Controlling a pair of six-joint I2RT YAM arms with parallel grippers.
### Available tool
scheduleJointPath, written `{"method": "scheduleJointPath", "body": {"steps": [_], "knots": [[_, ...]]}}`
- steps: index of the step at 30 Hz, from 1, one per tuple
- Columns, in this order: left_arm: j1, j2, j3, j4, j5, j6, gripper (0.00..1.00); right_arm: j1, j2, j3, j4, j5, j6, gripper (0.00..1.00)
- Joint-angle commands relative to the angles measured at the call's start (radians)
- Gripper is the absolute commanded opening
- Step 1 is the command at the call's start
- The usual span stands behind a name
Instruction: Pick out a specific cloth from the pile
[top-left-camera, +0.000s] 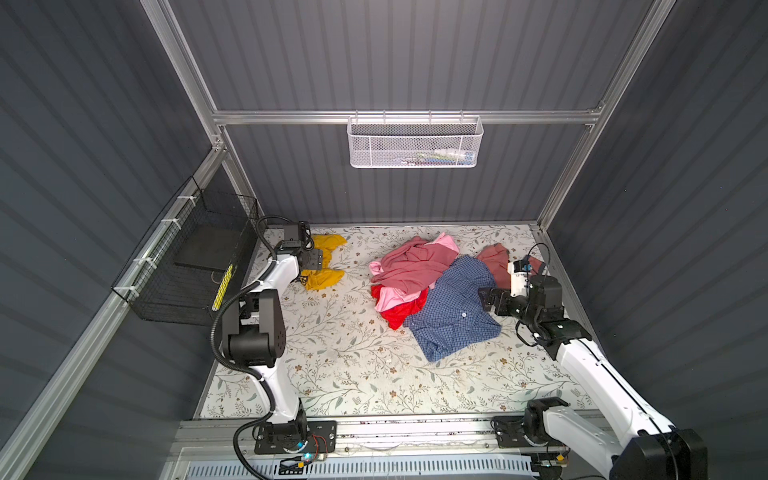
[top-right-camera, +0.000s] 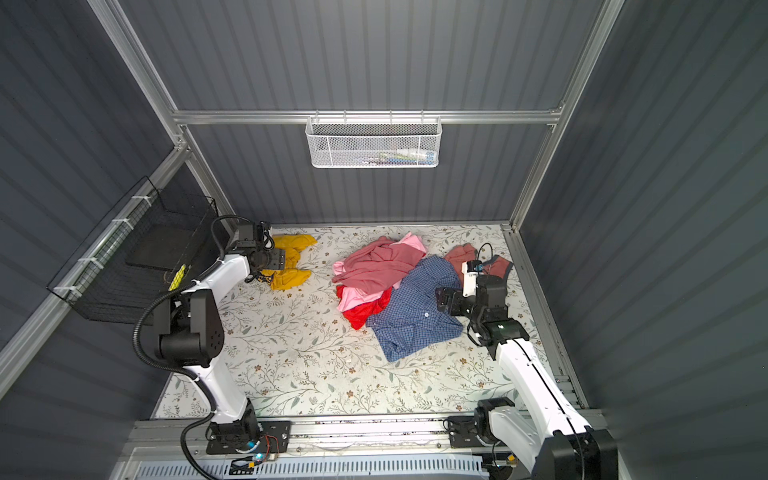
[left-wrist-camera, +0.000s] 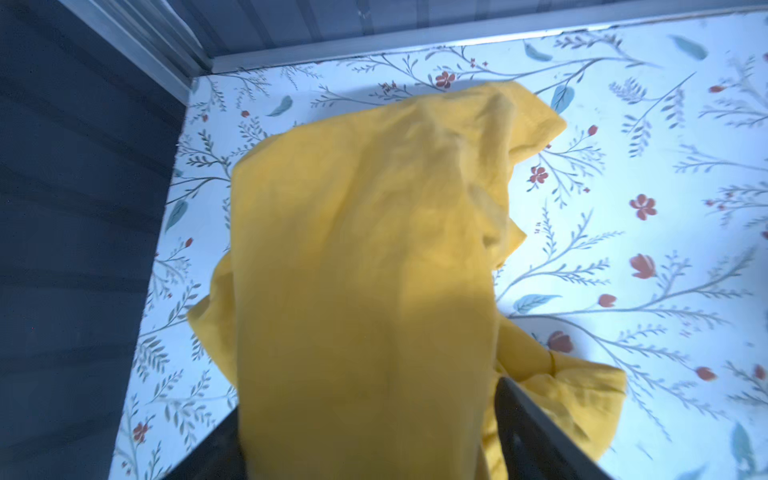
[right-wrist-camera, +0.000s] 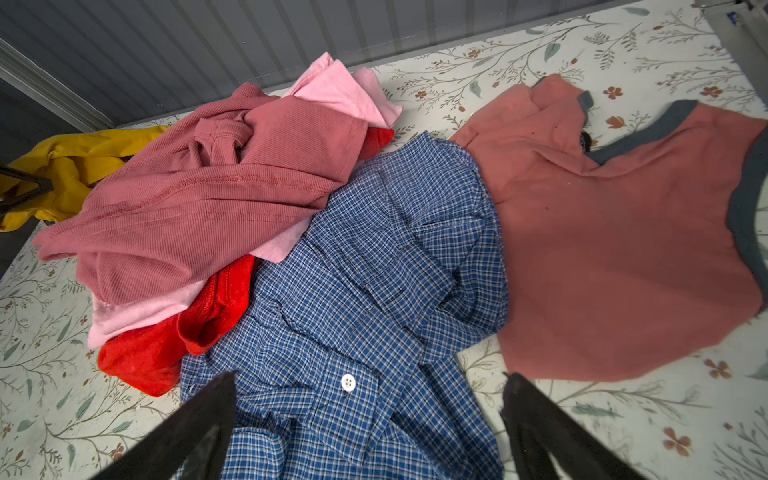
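The cloth (top-left-camera: 322, 279) is mustard yellow and lies crumpled at the far left of the table, apart from the pile (top-left-camera: 409, 270). My left gripper (top-left-camera: 311, 259) hovers right over the cloth (top-right-camera: 291, 278). In the left wrist view its jaws stand wide apart, and a broad band of the cloth (left-wrist-camera: 365, 249) runs between them. The left gripper (left-wrist-camera: 365, 399) looks open. The pile (right-wrist-camera: 216, 195) holds dusty rose, pink, red and blue checked garments. My right gripper (right-wrist-camera: 370, 376) is open just above the blue checked shirt (right-wrist-camera: 374, 270), holding nothing.
A salmon top with grey trim (right-wrist-camera: 623, 249) lies flat behind the right gripper (top-left-camera: 486, 301). A black wire basket (top-left-camera: 187, 266) hangs on the left wall near the left arm. A white mesh basket (top-left-camera: 415, 143) hangs on the back rail. The floral table (top-left-camera: 353, 365) is bare in front.
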Motion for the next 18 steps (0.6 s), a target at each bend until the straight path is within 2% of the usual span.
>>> {"method": "scheduleJointPath", "body": {"steps": [1,5,14,18], "knots": [[0.005,-0.047,-0.031,0.021,0.008,-0.048,0.85,-0.004,-0.008,0.03,0.005,0.028,-0.034,0.99],[0.005,-0.083,-0.04,-0.029,-0.053,-0.086,0.88,-0.008,-0.014,0.042,-0.002,0.04,-0.048,0.99],[0.005,-0.217,-0.161,0.0,-0.023,-0.148,0.9,-0.014,-0.019,0.054,-0.005,0.053,-0.066,0.99],[0.005,-0.243,-0.176,0.006,0.041,-0.183,0.89,-0.016,-0.018,0.053,-0.003,0.051,-0.065,0.99]]}}
